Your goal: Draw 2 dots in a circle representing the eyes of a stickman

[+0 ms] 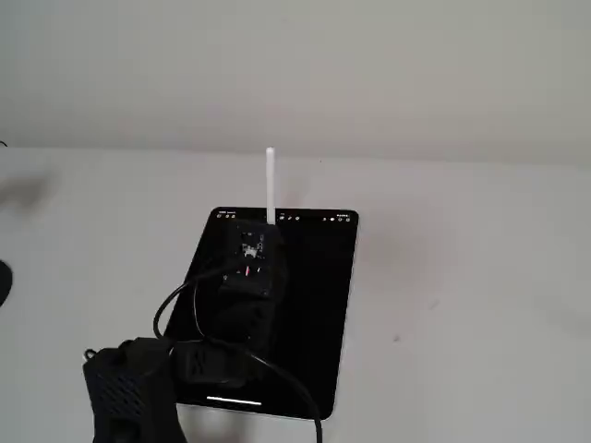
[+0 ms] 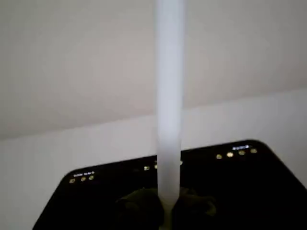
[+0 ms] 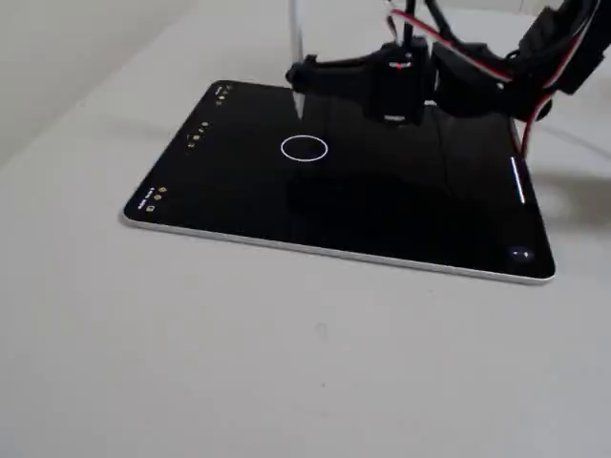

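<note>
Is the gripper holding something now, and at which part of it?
Yes. The gripper holds a white stylus upright, gripped near its lower end; most of the shaft rises above the hold. Its tip hangs over the tablet.

Bench (image 1: 462, 277): plain pale surface, matte, seen in both fixed views and wrist view.
Wall (image 1: 295, 65) behind bench: plain off-white, meets bench along straight edge in a fixed view and wrist view.
Dark rounded object (image 1: 4, 281) at left edge of a fixed view, cut off by frame, resting on bench; identity unclear.
Small dark specks (image 1: 397, 338) on bench, right of centre in a fixed view.
</note>
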Robot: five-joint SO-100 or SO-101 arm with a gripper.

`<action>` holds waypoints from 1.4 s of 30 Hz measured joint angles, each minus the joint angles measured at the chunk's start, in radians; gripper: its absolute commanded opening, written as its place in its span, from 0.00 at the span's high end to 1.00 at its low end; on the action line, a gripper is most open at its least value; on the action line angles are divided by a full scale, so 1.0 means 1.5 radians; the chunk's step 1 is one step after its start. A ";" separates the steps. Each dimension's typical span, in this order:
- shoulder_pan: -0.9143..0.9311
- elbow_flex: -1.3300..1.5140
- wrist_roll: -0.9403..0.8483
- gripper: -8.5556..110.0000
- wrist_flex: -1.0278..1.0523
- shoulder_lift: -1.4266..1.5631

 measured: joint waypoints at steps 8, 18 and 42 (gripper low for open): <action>-0.026 -0.016 0.000 0.93 0.000 -0.014; -0.035 -0.022 0.000 0.93 0.000 -0.038; -0.035 -0.024 -0.022 0.93 -0.014 -0.072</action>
